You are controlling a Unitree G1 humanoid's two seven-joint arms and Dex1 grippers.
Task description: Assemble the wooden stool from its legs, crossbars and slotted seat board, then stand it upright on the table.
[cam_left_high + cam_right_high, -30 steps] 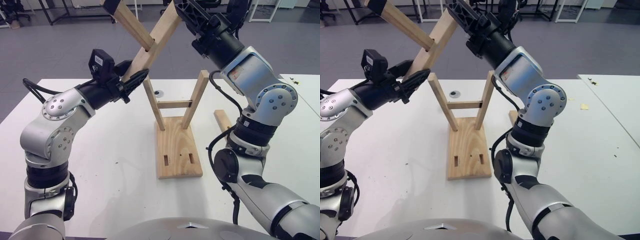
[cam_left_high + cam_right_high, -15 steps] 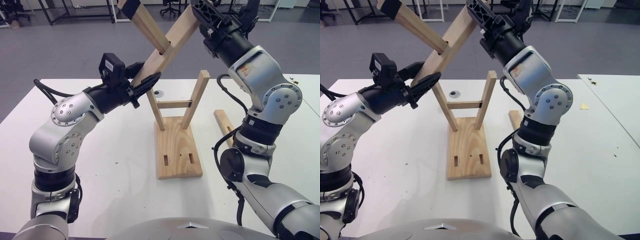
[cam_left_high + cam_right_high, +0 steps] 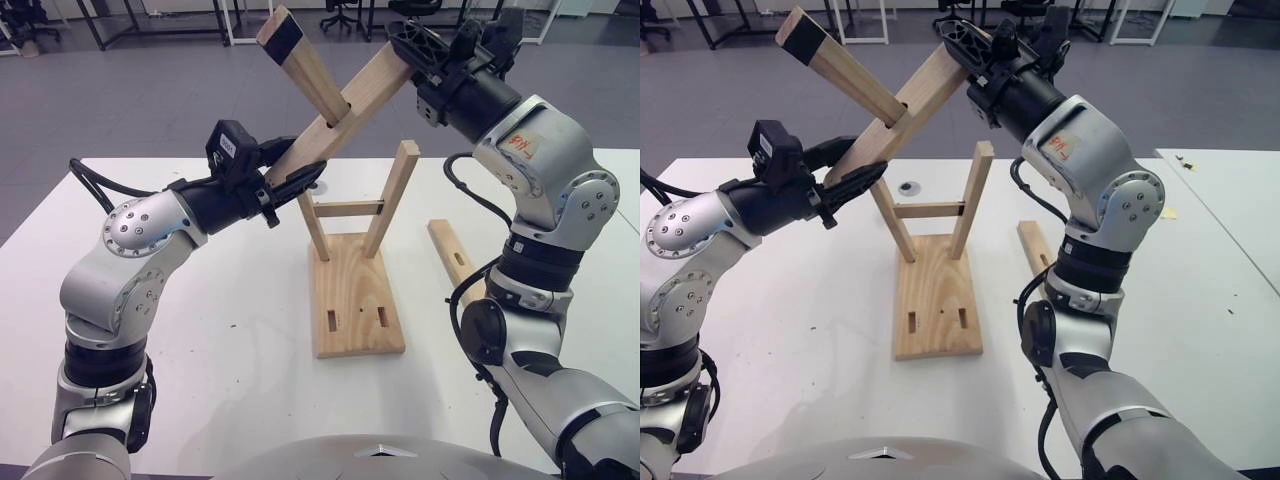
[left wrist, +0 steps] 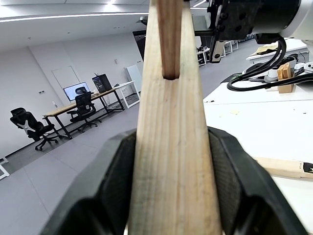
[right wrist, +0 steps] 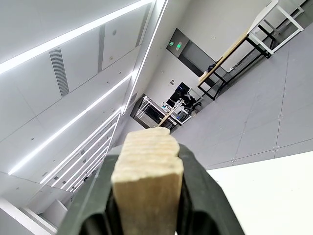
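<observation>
Head view: left gripper [image 3: 288,180] clamps the low end of a leg [image 3: 352,100] and right gripper [image 3: 428,72] its top, above the table [image 3: 230,350]. A crossbar [image 3: 305,65] is pegged through the leg. Seat board [image 3: 345,300] lies below.
Left wrist: fingers [image 4: 115,188] pinch the leg.
Right wrist: the leg end is gripped tight.

A white table [image 3: 200,400] stands on a grey floor [image 3: 740,110]. A small round grommet [image 3: 908,187] is set into the table's far middle part, and a yellow scrap [image 3: 1169,213] lies near its right edge. A second white table [image 3: 1240,200] stands just beside it on the right. Well beyond the table are black office chairs [image 4: 30,129] and a desk [image 4: 58,111] with a monitor [image 4: 75,91]. Light strips [image 5: 73,34] run along the ceiling.
</observation>
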